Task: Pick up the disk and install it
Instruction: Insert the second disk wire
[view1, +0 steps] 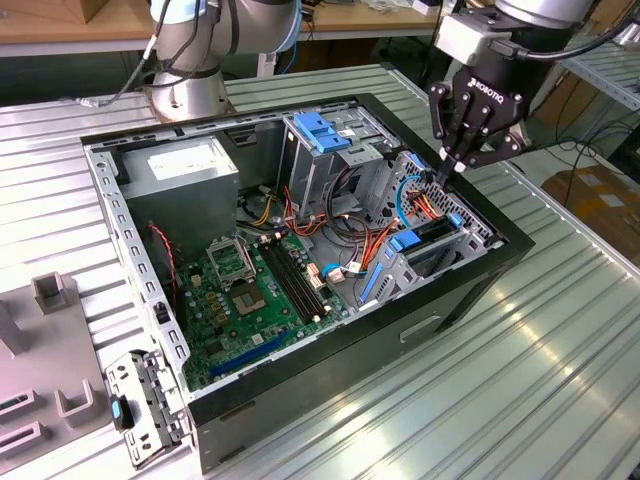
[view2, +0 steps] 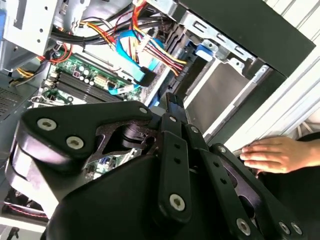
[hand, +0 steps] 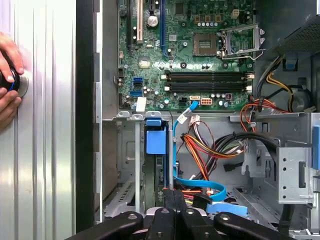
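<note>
The disk sits on edge in the drive cage at the case's corner on the exterior view's right. Its blue carrier tab and rail show in the first wrist view. My gripper hangs just above the cage's far end with its fingers shut together in a point. In the first wrist view my gripper is right beside the disk's rail. I cannot tell whether it touches the rail. In the second wrist view my gripper points into the cage next to a grey metal wall.
The open computer case lies on a ribbed metal table. Inside are the motherboard, power supply, loose cables and a cage with a lighter-blue latch. A person's hand rests beside the case. Grey fixtures stand on the exterior view's left.
</note>
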